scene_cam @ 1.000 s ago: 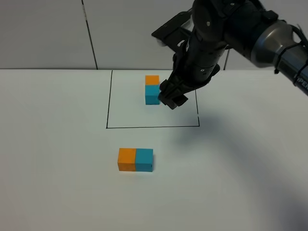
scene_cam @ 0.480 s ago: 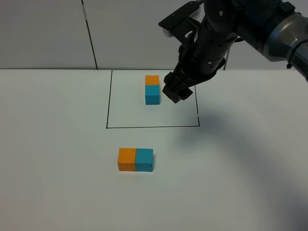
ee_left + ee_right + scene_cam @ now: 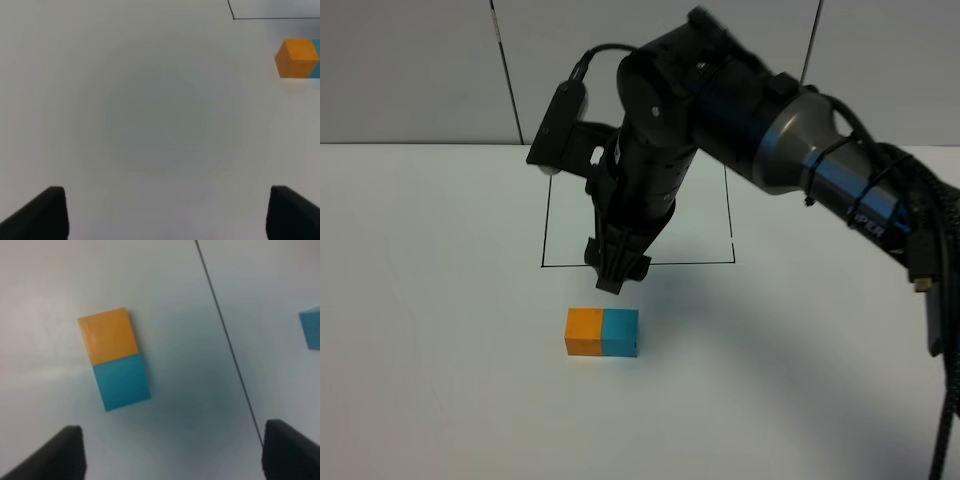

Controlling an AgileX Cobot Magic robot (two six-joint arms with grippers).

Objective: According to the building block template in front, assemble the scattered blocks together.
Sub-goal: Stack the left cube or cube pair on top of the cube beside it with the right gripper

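The scattered blocks, an orange cube point(image 3: 584, 332) and a teal cube point(image 3: 620, 332), sit joined side by side in front of the black outline point(image 3: 545, 220). My right gripper point(image 3: 618, 276) hangs open and empty over the outline's front line, just behind that pair. The right wrist view looks down on the orange cube point(image 3: 107, 335) and teal cube point(image 3: 122, 382). Of the template inside the outline only a teal corner point(image 3: 311, 327) shows; the arm hides it in the exterior view. My left gripper point(image 3: 165, 220) is open over bare table, with the orange cube point(image 3: 297, 59) far off.
The big black right arm point(image 3: 720, 110) stretches from the right across the outlined area and casts a shadow on the white table point(image 3: 440, 380). A grey panelled wall point(image 3: 420, 70) backs the table.
The right gripper has left the framed pair and swung forward and left to the outline's front line. The arm now covers the framed pair. The unframed pair has not moved.
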